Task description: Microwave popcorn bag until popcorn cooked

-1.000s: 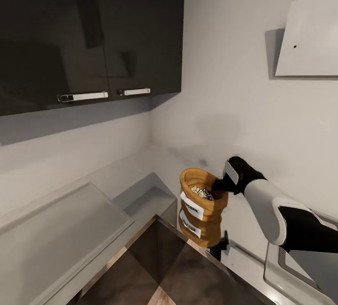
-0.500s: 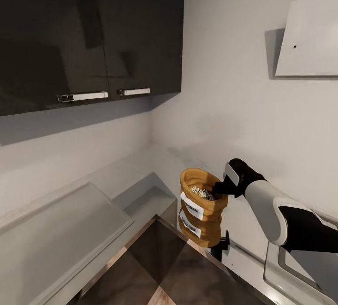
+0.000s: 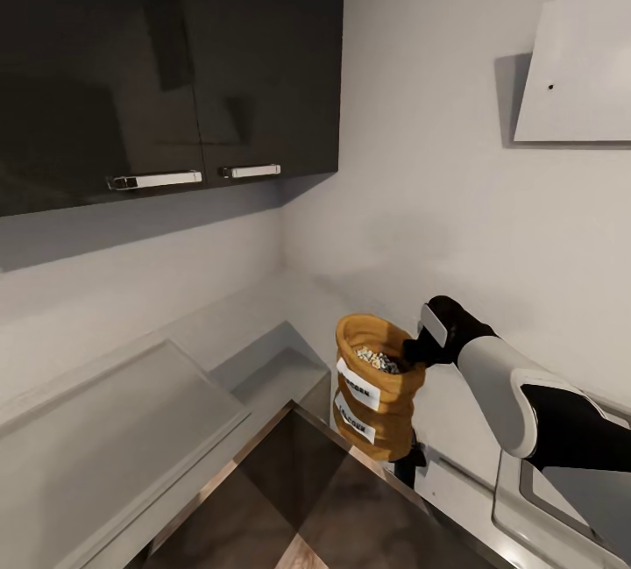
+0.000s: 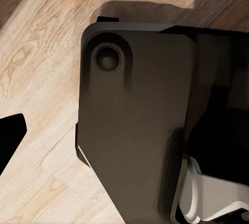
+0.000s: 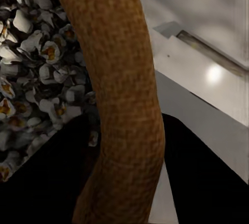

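1. Against the frame a second back, the popcorn bag (image 3: pixel 377 385) stands in the same place and the right end effector (image 3: pixel 412 348) is at the same height — the rest of the head view matches.
2. The right end effector pinches the bag's rolled rim (image 5: pixel 122 94), one finger inside the mouth and one outside, closed on the fabric.
3. The bag stands on the grey surface (image 3: pixel 219 332) in the corner, below the dark cabinets (image 3: pixel 166 60).
4. Inside it lies popcorn (image 5: pixel 36 63) — whitish pieces with dark speckles.
5. Two white labels (image 3: pixel 358 387) carry dark text, too small to read.
6. How far the left end effector is open cannot be told; its wrist view shows wood floor (image 4: pixel 41 63).
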